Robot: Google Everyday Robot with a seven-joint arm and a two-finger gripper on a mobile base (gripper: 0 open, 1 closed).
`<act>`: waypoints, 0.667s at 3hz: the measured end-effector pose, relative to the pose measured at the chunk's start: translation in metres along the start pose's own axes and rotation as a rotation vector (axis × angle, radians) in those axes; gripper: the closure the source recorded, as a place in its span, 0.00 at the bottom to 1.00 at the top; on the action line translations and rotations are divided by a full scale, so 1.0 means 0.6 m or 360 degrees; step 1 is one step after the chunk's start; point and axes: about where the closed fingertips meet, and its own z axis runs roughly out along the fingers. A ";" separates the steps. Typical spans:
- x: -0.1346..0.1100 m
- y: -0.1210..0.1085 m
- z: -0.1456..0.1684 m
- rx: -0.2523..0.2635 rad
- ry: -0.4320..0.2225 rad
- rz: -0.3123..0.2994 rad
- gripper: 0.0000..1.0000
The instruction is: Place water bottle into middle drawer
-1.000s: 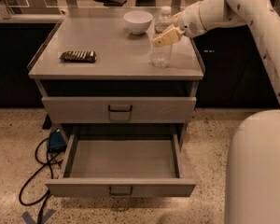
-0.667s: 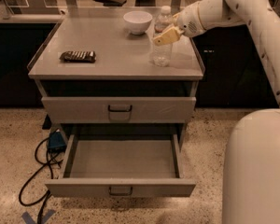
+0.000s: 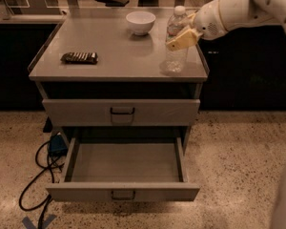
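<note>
The water bottle (image 3: 174,56) is clear with a white cap and is held upright just above the cabinet top near its right front corner. My gripper (image 3: 182,36) reaches in from the upper right and is shut on the bottle's upper half. One yellowish finger (image 3: 183,39) lies across the bottle's front and the other is hidden behind it. The middle drawer (image 3: 126,163) is the lower handled drawer. It is pulled fully out toward the camera and its inside is bare.
A white bowl (image 3: 140,22) stands at the back of the cabinet top (image 3: 109,56), left of the bottle. A dark flat packet (image 3: 79,57) lies at the left. The upper drawer (image 3: 121,112) is closed. Black cables (image 3: 38,175) lie on the floor at the left.
</note>
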 end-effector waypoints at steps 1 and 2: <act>-0.063 0.094 -0.110 0.0047 -0.0103 -0.0038 1.00; -0.102 0.228 -0.176 -0.0017 -0.0198 -0.0004 1.00</act>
